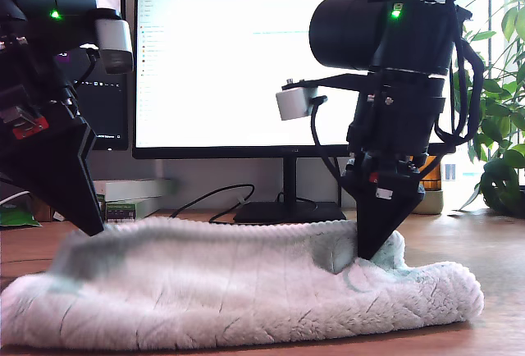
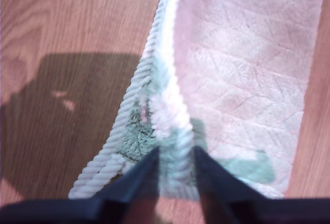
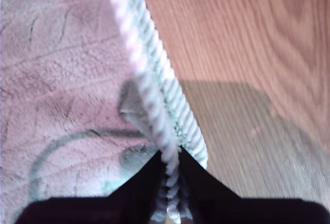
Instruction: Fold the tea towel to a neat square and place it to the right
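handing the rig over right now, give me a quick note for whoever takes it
My first gripper: shut on the tea towel's ribbed edge.
My second gripper: shut on the ribbed edge too.
Towel: lying on the wooden desk in front of the monitor, an arm at each end in the exterior view.
Done: both edge grips made.
Left: fold it to a neat square and place it aside.

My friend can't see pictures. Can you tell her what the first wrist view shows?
My first claw pinches the ribbed edge of the fluffy towel between its two dark fingers. The towel stretches away over a wooden table, and a dark shadow lies on the wood beside it.
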`<state>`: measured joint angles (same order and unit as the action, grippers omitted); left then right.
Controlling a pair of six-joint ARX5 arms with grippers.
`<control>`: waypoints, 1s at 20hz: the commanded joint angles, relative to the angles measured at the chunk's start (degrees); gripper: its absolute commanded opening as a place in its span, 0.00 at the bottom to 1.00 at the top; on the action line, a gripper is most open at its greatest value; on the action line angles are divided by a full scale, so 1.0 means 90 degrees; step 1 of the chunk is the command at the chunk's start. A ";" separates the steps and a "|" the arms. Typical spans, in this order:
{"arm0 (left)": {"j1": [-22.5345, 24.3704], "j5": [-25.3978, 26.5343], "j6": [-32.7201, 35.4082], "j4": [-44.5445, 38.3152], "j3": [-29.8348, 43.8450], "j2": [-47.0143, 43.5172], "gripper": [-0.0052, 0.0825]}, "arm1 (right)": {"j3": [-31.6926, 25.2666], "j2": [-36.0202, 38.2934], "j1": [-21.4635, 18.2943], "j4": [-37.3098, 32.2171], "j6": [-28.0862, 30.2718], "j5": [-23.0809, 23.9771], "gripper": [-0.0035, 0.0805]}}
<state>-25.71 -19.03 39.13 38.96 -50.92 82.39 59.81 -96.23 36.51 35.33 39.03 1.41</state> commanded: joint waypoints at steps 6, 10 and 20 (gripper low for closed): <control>0.0119 0.0126 -0.0041 -0.0151 0.0017 0.0095 0.36 | -0.0078 0.0007 0.0070 -0.0046 -0.0036 -0.0036 0.14; 0.0119 0.0124 -0.0308 -0.0148 -0.0024 0.0044 0.16 | -0.0078 0.0007 0.0070 -0.0250 -0.0192 0.0233 0.35; 0.0192 0.0172 -0.0413 -0.0199 -0.0083 -0.0546 0.07 | 0.0206 0.0136 0.0066 0.0070 -0.0372 0.0410 0.49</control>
<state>-24.21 -17.43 35.90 37.43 -51.00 78.26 60.34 -96.23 36.84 35.57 36.03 5.13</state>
